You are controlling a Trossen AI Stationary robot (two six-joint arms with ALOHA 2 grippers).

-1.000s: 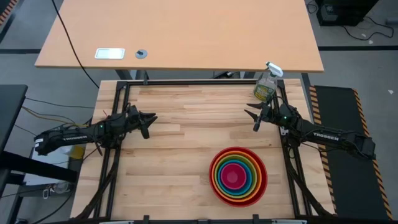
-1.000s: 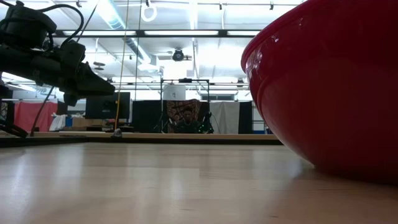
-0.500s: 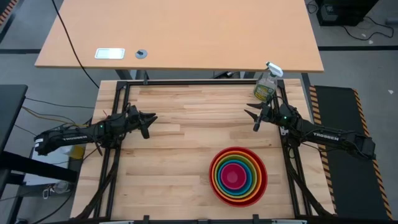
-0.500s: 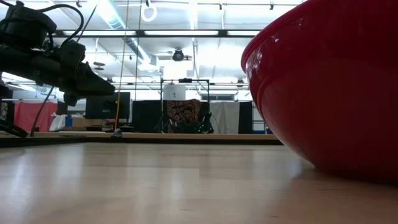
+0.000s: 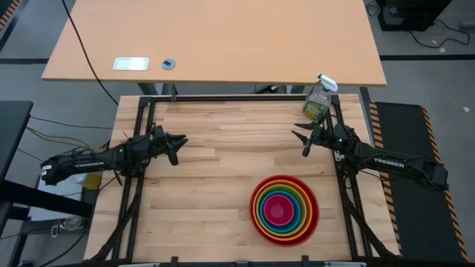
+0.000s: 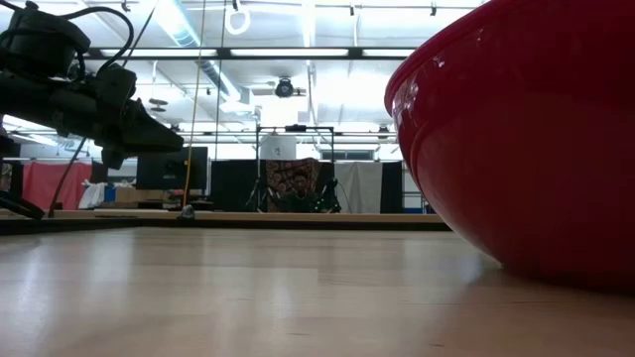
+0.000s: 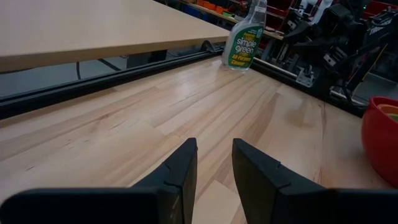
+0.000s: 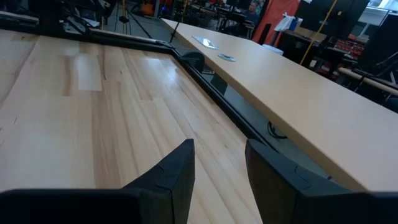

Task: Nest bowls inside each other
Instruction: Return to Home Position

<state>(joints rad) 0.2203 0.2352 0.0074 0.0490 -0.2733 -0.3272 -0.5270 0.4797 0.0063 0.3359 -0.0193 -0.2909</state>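
The bowls (image 5: 284, 210) stand as one nested stack on the table's near right: red outermost, then orange, lime green and blue, with pink in the middle. The red bowl rests on its base on the wood (image 6: 526, 139), and its edge shows in the left wrist view (image 7: 380, 134). My left gripper (image 5: 180, 147) hovers over the table's left side, open, with nothing between its fingers (image 7: 214, 144). My right gripper (image 5: 299, 144) hovers at the far right, well behind the stack, also open and empty (image 8: 219, 144).
A clear spray bottle (image 5: 318, 100) stands at the table's far right corner, close behind my right gripper. A black frame rail (image 5: 223, 98) edges the table. Beyond it is a tan desk (image 5: 215, 41) with a white card and a small disc.
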